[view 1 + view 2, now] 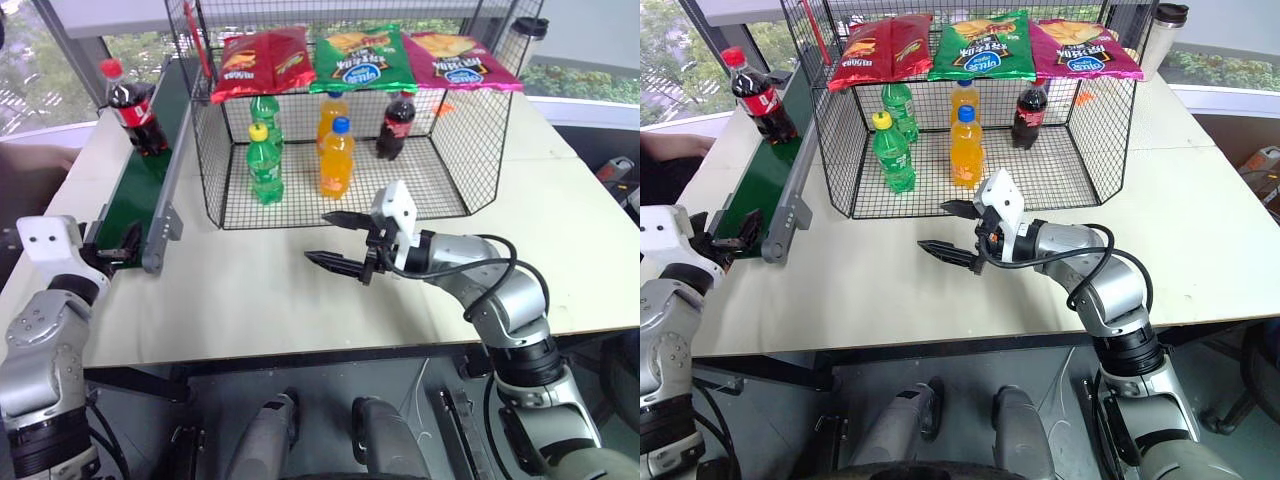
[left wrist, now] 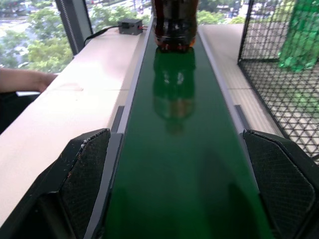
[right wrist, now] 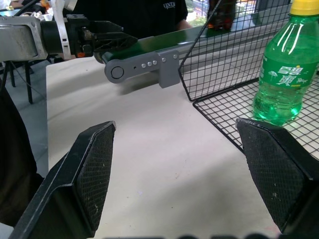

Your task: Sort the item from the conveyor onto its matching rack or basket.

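Where the dark green conveyor (image 1: 140, 190) runs along the left side of the surface (image 1: 300, 290), the cola bottle (image 1: 130, 108) is seen standing upright on the belt toward its far end, red cap up and red label facing outward. No gripper is in contact with it. The left gripper (image 1: 112, 248) is positioned at the near end of the conveyor, level with the belt and aimed along it toward the bottle; its jaws are spread wide, one finger (image 2: 87, 174) at each edge of the belt, with nothing between them.

Just beside the conveyor, on its right, the black wire-mesh basket (image 1: 215, 160) is placed with its open side facing the robot. Five upright bottles are held inside: two green soda bottles (image 1: 264, 160), two orange soda bottles (image 1: 336, 158) and one cola bottle (image 1: 396, 125) at the back right. Three chip bags are laid across the top of the basket: a red one (image 1: 262, 62), a green one (image 1: 362, 60) and a pink one (image 1: 458, 60).

The right gripper (image 1: 340, 243) is held above the surface in front of the basket, pointing toward the conveyor. Its jaws are spread apart and empty.

A tumbler with a dark lid (image 1: 525, 40) is seen beyond the far right corner of the basket. A person's arm (image 2: 25, 79) rests left of the surface.
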### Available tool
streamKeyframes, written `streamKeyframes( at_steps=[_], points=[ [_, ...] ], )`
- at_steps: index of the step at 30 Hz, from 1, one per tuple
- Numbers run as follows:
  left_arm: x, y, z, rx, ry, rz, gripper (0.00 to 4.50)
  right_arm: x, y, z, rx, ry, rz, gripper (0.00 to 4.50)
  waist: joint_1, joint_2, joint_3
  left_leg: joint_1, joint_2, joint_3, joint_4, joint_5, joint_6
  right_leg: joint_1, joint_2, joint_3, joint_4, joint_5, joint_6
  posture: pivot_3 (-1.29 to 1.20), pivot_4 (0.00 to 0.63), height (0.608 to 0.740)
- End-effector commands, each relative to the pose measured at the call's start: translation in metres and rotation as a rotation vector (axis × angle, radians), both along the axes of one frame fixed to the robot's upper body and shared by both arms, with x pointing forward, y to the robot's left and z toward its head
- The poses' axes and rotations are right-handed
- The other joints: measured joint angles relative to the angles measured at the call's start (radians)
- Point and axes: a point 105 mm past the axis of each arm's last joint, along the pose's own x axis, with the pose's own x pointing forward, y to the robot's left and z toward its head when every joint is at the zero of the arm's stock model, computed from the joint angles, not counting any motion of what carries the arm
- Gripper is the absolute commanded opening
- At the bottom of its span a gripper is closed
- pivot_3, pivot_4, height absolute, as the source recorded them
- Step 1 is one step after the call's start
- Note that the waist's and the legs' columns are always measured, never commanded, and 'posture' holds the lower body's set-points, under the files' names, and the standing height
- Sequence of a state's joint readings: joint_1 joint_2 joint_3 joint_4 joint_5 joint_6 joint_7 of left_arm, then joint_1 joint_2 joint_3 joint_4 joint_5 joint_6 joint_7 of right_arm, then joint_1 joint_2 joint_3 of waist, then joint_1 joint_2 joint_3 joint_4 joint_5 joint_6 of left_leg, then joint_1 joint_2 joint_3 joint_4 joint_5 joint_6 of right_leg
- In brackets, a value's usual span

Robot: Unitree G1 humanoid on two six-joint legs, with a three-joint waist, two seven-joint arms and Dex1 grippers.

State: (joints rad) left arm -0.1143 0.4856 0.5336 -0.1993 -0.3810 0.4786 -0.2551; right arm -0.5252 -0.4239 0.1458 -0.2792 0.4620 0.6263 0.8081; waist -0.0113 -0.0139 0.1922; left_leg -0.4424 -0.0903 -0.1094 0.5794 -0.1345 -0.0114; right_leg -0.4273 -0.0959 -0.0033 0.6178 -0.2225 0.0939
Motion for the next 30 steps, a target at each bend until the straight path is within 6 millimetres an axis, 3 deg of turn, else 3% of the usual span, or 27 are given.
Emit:
streamKeyframes(
  at_steps=[1, 30],
  points=[
    [0.0023, -0.0021, 0.0142, 0.043, -0.057, 0.007, 4.5, -0.0028, 0.001, 0.0071, 0.006, -0.042, 0.01, 3.98, 0.001, 0.0, 0.0, 0.0, 0.0, 0.0, 0.0, 0.0, 0.0, 0.0, 0.0, 0.0, 0.0, 0.0, 0.0, 0.0, 0.15, 0.738],
    [0.0055, -0.0045, 0.0113, 0.05, -0.055, 0.02, 4.5, -0.0034, -0.001, 0.0057, -0.01, -0.033, 0.003, 3.98, 0.0, 0.0, 0.0, 0.0, 0.0, 0.0, 0.0, 0.0, 0.0, 0.0, 0.0, 0.0, 0.0, 0.0, 0.0, 0.0, 0.15, 0.738]
  ],
)
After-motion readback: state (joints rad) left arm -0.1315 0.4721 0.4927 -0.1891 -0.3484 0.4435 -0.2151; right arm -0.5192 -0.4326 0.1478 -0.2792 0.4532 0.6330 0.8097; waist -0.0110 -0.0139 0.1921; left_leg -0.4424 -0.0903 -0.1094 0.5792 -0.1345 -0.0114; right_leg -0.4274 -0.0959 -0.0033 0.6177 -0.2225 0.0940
